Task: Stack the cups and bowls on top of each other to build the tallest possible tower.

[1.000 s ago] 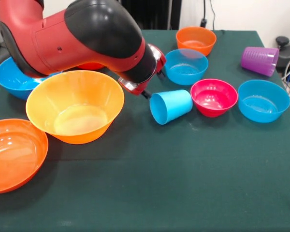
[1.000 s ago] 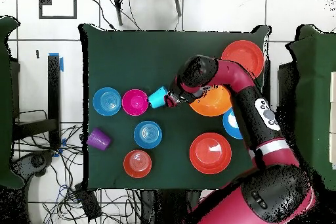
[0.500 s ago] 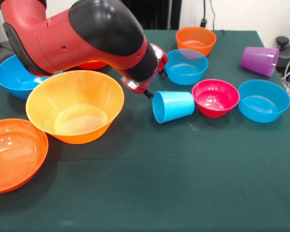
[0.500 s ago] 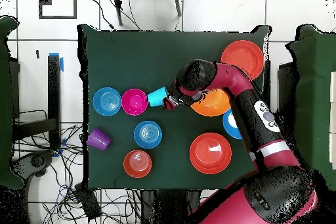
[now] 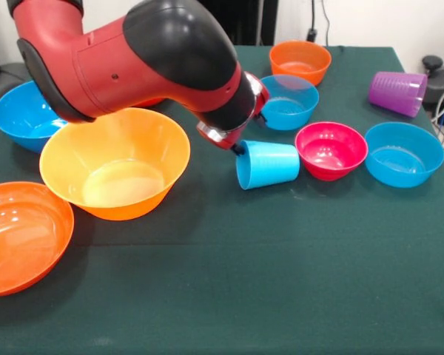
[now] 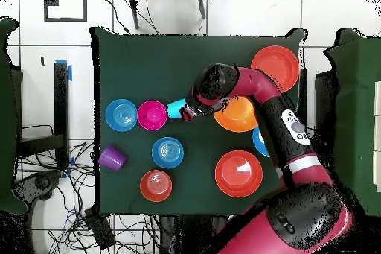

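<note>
A dark green cloth covers the counter [image 5: 281,281], which stands on a white tiled floor [image 6: 245,13] with cables [image 6: 59,206] trailing beside it. The red and black arm [image 5: 133,59] reaches low over the counter, and its gripper [image 5: 238,148] sits at the open rim of the light blue cup [image 5: 268,164], which lies on its side; the gripper is open. Just beyond the cup from the gripper sits the pink bowl [image 5: 331,150], then a small blue bowl [image 5: 403,154]. Behind the gripper are another small blue bowl [image 5: 287,102] and the small orange bowl [image 5: 300,61]. The purple cup [image 5: 397,92] lies well apart on its side. On the gripper's other side stand the large yellow-orange bowl [image 5: 115,163], a large red-orange bowl [image 5: 18,237] and a large blue bowl [image 5: 22,115].
</note>
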`<control>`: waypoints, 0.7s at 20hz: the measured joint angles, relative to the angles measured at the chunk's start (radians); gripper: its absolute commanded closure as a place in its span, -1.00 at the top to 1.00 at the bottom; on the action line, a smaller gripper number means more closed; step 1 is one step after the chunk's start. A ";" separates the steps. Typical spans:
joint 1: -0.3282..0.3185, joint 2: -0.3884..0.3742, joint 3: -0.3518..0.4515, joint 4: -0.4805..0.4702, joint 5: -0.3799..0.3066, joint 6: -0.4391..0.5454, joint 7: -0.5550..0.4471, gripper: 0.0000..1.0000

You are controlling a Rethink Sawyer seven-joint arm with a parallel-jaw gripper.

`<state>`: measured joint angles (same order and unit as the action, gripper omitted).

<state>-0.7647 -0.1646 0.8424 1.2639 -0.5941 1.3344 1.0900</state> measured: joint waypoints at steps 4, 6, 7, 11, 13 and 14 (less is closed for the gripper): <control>0.023 0.001 0.000 -0.026 0.000 0.000 0.000 1.00; 0.033 0.001 0.000 -0.038 0.000 0.000 0.000 1.00; 0.040 -0.001 0.000 -0.045 0.001 0.000 0.000 1.00; 0.036 -0.009 -0.001 -0.046 0.002 0.000 0.000 1.00; 0.032 -0.011 -0.001 -0.046 0.002 0.000 0.000 1.00; 0.029 -0.013 -0.001 -0.046 0.002 0.000 0.000 1.00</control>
<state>-0.7357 -0.1775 0.8412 1.2174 -0.5918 1.3344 1.0900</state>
